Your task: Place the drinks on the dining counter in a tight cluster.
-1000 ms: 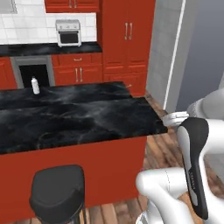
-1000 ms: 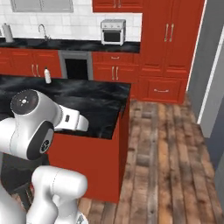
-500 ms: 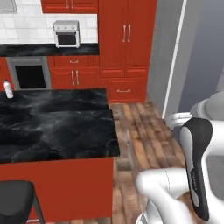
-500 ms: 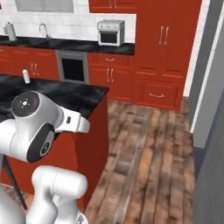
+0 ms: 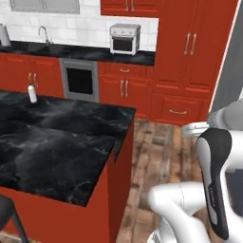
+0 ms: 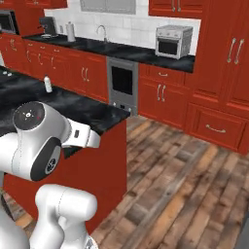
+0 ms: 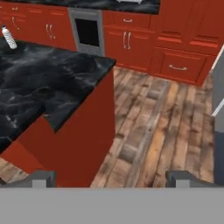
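The small white bottle (image 5: 32, 93) (image 6: 47, 83) (image 7: 8, 38) stands upright near the far edge of the dining counter (image 5: 61, 142) (image 6: 95, 114) (image 7: 52, 78), a black-marble slab on a plain red base. In the hand view my gripper (image 7: 113, 179) is open, its two fingertips (image 7: 43, 177) wide apart with nothing between them. It hangs over the wood floor past the counter's corner, well short of the bottle. The other drinks are out of view.
Behind the slab runs a lower black worktop with red drawers, a sink (image 5: 43, 34), a built-in oven (image 5: 79, 80) (image 6: 121, 82) and a toaster oven (image 5: 125, 39) (image 6: 173, 41). Wood floor (image 5: 161, 156) lies to the right. A dark stool (image 5: 4, 209) stands at the counter's near side.
The whole picture has shifted, so the camera has moved with the base; the counter corner now sits nearer the middle. The bottle stands where it was. The gripper stays open.
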Controlling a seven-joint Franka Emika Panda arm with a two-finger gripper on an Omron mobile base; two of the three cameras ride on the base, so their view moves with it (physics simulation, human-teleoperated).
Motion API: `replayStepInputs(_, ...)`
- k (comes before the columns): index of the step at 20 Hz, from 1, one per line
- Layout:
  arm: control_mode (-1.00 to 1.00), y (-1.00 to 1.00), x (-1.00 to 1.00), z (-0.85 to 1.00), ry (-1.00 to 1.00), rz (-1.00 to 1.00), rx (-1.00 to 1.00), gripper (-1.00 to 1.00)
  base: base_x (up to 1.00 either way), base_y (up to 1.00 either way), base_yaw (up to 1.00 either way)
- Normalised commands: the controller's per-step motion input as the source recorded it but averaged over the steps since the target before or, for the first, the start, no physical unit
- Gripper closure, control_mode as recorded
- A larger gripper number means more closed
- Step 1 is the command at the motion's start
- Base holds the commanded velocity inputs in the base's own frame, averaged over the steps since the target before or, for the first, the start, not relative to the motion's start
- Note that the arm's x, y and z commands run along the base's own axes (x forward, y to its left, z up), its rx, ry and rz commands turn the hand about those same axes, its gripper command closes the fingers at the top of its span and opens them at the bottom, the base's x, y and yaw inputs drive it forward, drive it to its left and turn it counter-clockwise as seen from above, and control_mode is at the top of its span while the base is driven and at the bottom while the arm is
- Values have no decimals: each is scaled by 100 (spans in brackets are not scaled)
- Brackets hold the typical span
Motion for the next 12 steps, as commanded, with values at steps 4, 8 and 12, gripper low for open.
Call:
replayStepInputs(4,100,0,0,0,0,0,0,-100,81,-100,45)
replayStepInputs(8,100,0,0,0,0,0,0,-100,100,-82,63)
replayStepInputs(12,100,0,0,0,0,0,0,-100,82,-93,62)
